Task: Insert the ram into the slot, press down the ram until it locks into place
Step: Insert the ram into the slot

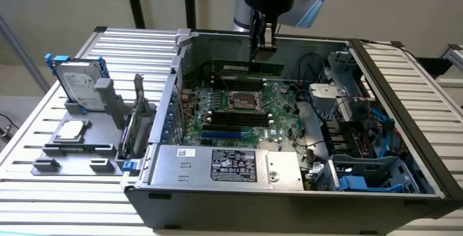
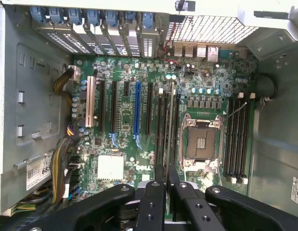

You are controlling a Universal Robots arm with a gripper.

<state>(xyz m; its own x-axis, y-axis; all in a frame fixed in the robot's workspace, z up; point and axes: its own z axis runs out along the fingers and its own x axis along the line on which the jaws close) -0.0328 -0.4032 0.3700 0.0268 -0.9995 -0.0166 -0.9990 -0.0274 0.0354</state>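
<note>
Pincer: the pincer (image 1: 262, 49) hangs from the arm over the open computer case (image 1: 289, 209), on the side of the CPU socket (image 1: 244, 101) toward the power supply (image 1: 231, 165). Its two fingers (image 2: 157, 190) are drawn close together, clamped on the top edge of the ram.
Ram: the ram (image 1: 242, 67) is a green stick held level, long edge down, on edge above the slots beside the CPU socket and parallel to its side.
Slot: a bank of black memory slots (image 2: 161, 125) runs right beside the CPU socket, straight below the pincer in the wrist view. The ram's lower edge has not yet entered one of them.
Second bank: more black memory slots (image 2: 237, 137) lie on the opposite side of the CPU socket, all bare.
Blue slot: a long blue slot (image 2: 137, 108) lies farther from the CPU socket than the near bank.
Bench: a slatted metal bench (image 1: 72, 203) carries the case, and a hard drive (image 1: 76, 84) stands on it well apart from the CPU socket, outside the case.
</note>
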